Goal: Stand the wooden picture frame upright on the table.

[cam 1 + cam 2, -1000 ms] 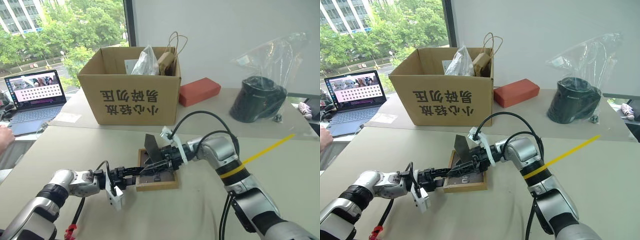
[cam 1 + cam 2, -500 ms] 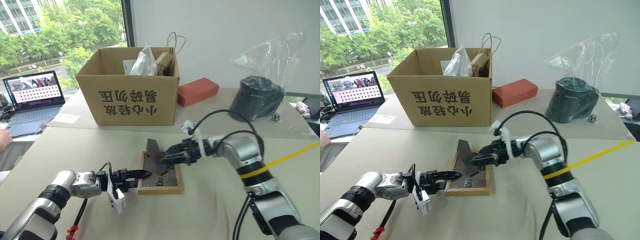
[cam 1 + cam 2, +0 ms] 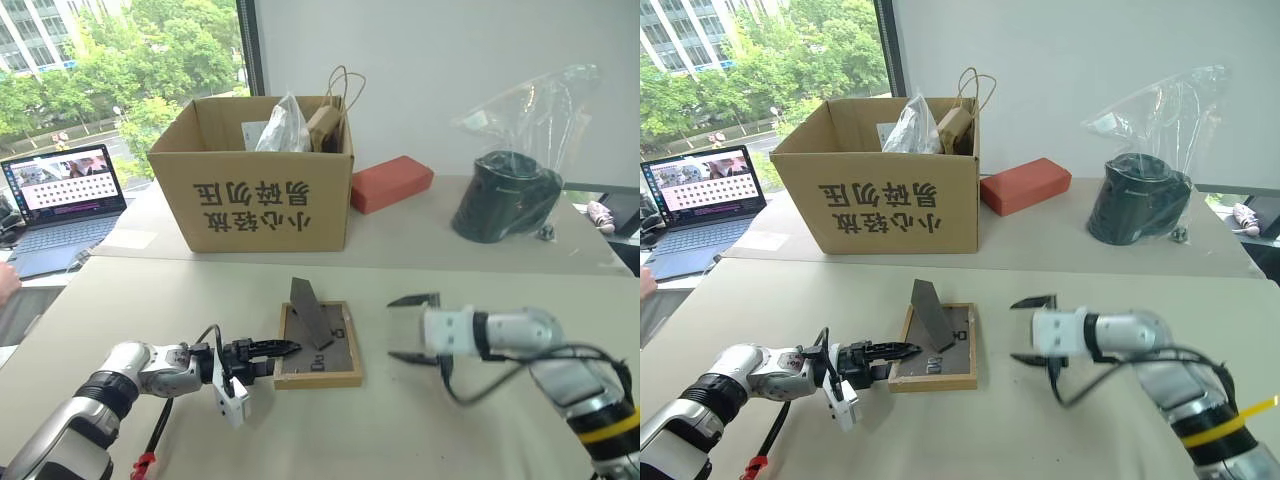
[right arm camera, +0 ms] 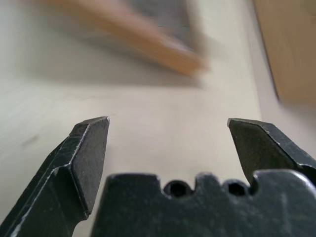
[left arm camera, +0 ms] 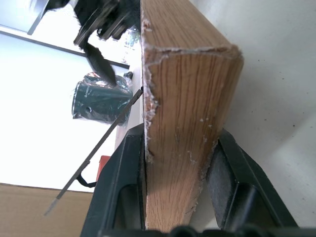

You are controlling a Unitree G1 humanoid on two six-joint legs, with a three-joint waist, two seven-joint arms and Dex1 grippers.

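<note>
The wooden picture frame (image 3: 330, 352) lies face down on the beige table (image 3: 150, 300), dark back panel up. Its fold-out stand (image 3: 308, 312) sticks up at a slant. My left gripper (image 3: 279, 351) is shut on the frame's left edge; in the left wrist view its black fingers (image 5: 126, 173) clamp both sides of the light-wood rim (image 5: 187, 108). My right gripper (image 3: 396, 328) hovers open to the right of the frame, apart from it, nothing between its fingers. In the right wrist view the right gripper (image 4: 168, 133) points toward the blurred frame (image 4: 148, 34).
A large cardboard box (image 3: 260, 190) with bags inside stands behind the frame. On the rear table lie a red block (image 3: 392, 183) and a black object in a clear plastic bag (image 3: 505, 195). A laptop (image 3: 65, 200) and a person's hand (image 3: 5, 281) are at far left.
My right gripper drew away from the stand to the right, rolling as it went. The stand stays raised. The left gripper keeps its hold without moving.
</note>
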